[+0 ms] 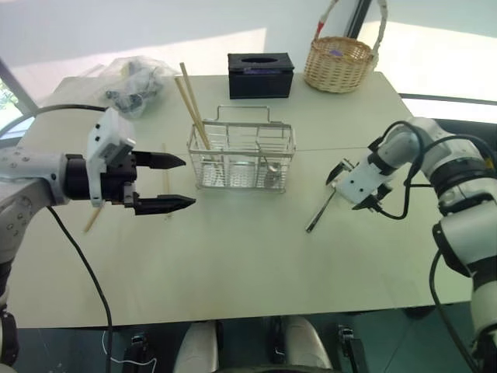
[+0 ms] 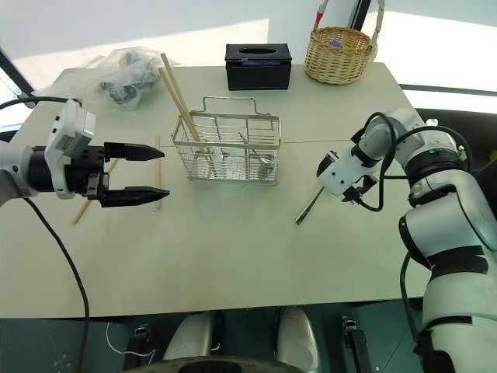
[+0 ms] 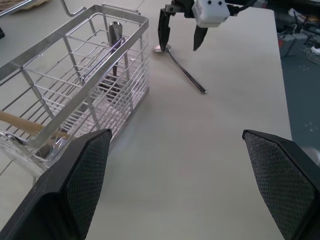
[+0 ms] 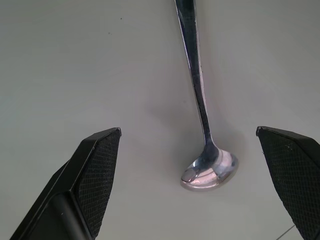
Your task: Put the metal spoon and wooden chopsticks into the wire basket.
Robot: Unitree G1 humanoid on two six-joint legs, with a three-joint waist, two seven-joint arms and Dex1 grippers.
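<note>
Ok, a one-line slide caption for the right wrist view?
Open right gripper poised above the metal spoon lying flat on the pale table, bowl between the fingers.

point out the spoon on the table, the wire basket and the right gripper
metal spoon (image 4: pixel 200 95), right wrist view, on its handle
wire basket (image 1: pixel 241 144), left eye view, on its top rim
right gripper (image 3: pixel 179 36), left wrist view, midway between its open fingertips

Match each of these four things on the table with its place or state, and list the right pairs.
1. metal spoon
2. wire basket
3. right gripper
4. black box

a. open, above the spoon's bowl
b. at the table's far edge, beside the wicker basket
c. lying flat on the table
d. holding upright chopsticks

Pairs: 1-c, 2-d, 3-a, 4-b
</note>
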